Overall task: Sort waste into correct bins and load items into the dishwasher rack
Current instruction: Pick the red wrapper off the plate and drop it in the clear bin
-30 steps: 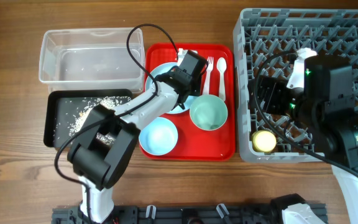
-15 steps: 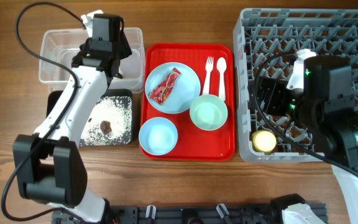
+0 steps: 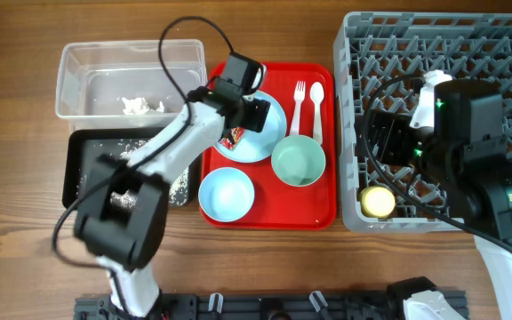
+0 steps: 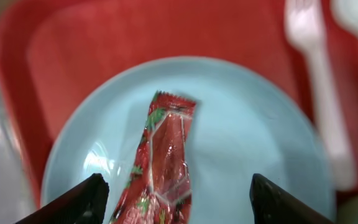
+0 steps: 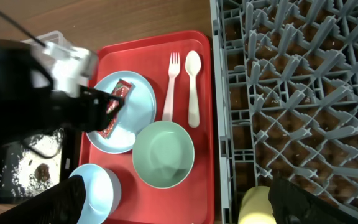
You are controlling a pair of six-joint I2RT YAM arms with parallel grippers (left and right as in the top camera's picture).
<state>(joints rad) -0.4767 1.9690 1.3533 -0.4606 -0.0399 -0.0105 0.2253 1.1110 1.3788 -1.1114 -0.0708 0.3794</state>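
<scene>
My left gripper (image 3: 241, 123) hangs open over the light blue plate (image 3: 271, 135), and the red shiny wrapper (image 4: 166, 155) lies on the plate between its fingers. The crumpled white tissue (image 3: 140, 107) rests in the clear tub (image 3: 78, 62). Rice crumbs and a brown lump (image 5: 40, 169) are in the black tray (image 3: 83, 151). On the red tray (image 3: 318, 212) sit a light blue bowl (image 3: 227, 194), a mint bowl (image 3: 299, 160), a fork (image 3: 300, 105) and a spoon (image 3: 316, 105). The yellow cup (image 3: 380, 202) lies in the grey rack (image 3: 443, 44). My right gripper (image 5: 176, 193) is open above the rack's left edge, holding nothing.
The clear tub and black tray stand one behind the other left of the red tray, and the rack fills the right side. My right arm's body (image 3: 469, 133) covers the rack's middle. Bare wood table (image 3: 16, 178) shows at the far left and along the front.
My left arm swung to the clear tub, opened and left the tissue there, then came back over the plate and the wrapper. The right arm has not moved.
</scene>
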